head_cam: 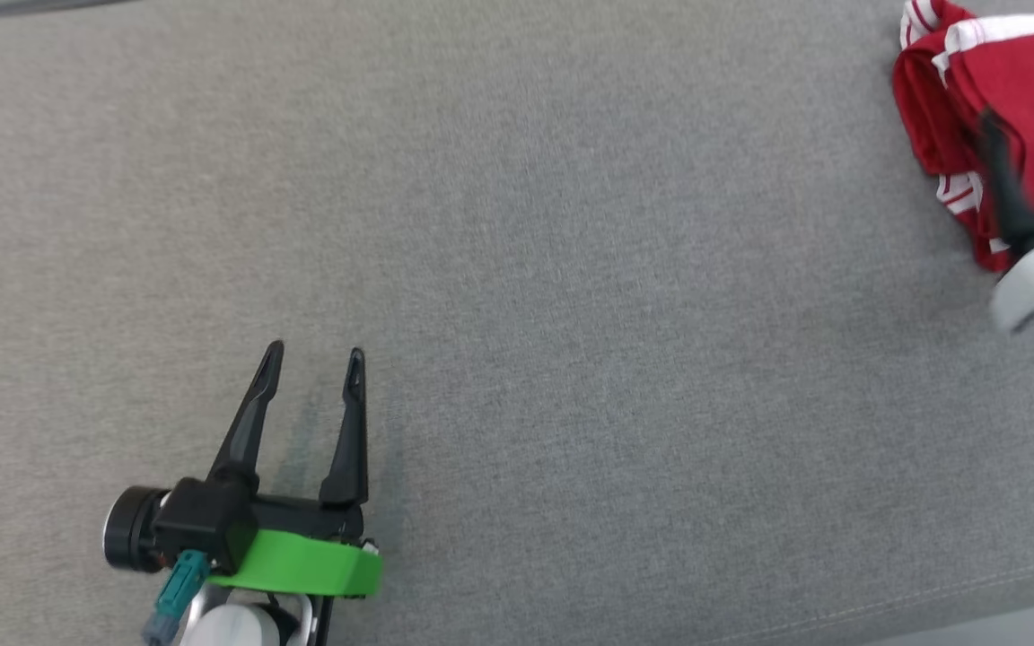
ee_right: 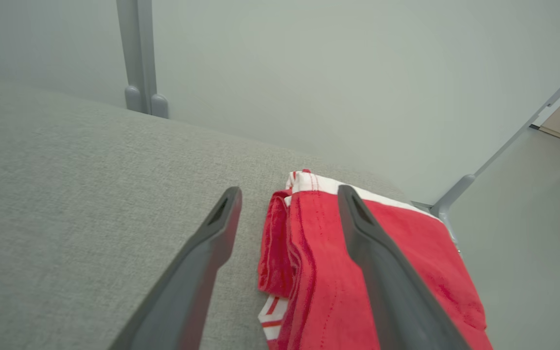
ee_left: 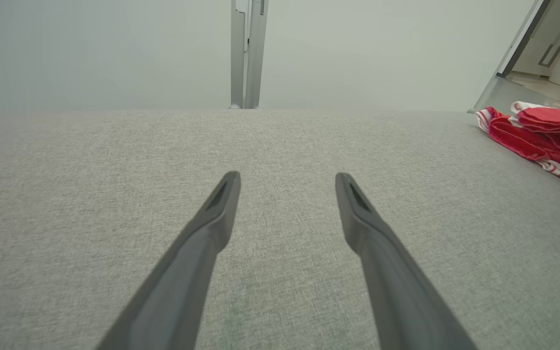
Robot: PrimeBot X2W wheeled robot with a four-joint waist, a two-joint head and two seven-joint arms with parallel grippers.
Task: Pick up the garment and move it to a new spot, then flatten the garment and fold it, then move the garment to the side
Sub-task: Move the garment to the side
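- The garment is red with white striped bands. It lies folded in layers at the far right end of the grey cushion, close to its edge.
- In the right wrist view its stacked folds face left, and a white band runs along its far edge.
- The right gripper hangs over the garment with its jaws spread wide and nothing between them. One finger is above the red cloth and the other above bare grey fabric just beside it.
- In the head view this gripper is blurred.
- The left gripper is well apart from the garment, at the lower left of the head view. Its jaws are also wide open and empty, over bare cushion.
- Behind the cushion is a pale wall with a grey upright post.
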